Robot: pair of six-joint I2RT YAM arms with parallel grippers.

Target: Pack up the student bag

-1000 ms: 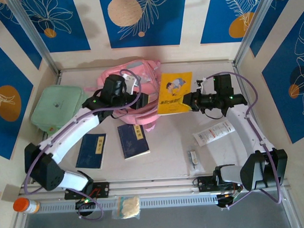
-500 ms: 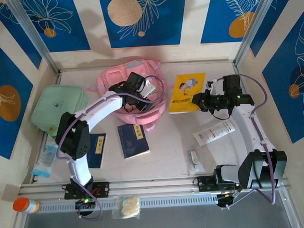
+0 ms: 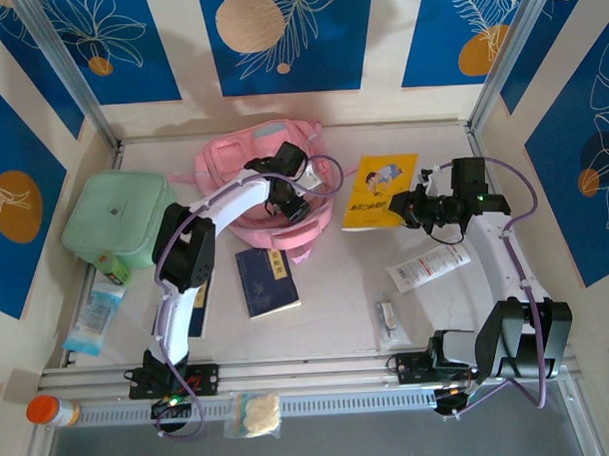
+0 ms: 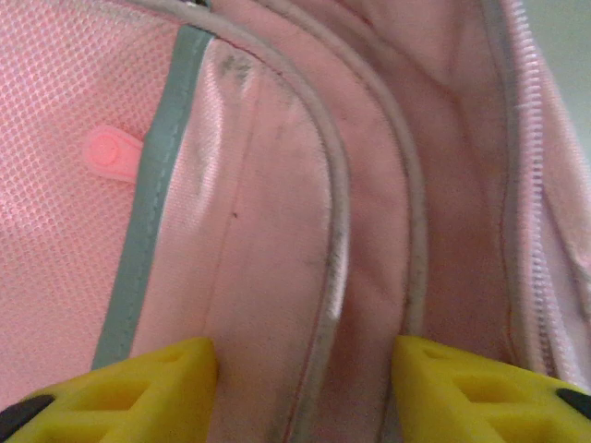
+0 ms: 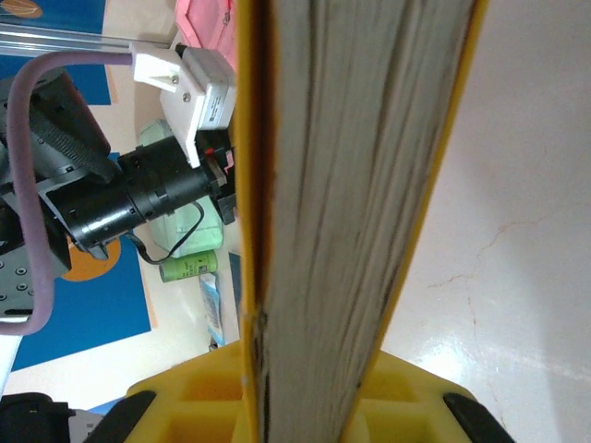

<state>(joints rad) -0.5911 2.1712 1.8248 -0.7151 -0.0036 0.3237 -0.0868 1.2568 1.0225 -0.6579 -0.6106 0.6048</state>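
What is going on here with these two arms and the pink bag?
The robot is packing the pink backpack. The left arm is down at the bag, its jaws apart with a fabric rim between them. The right arm holds a yellow book in its jaws, to the right of the bag. A dark blue book lies on the table, not yet packed.

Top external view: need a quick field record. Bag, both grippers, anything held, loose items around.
student bag: pink backpack, lying at rear centre
left gripper: open, astride a piped seam of the bag
right gripper: shut on yellow book
book position: right of the bag, not in it
loose items: dark blue booklet, white tube, mint-green case
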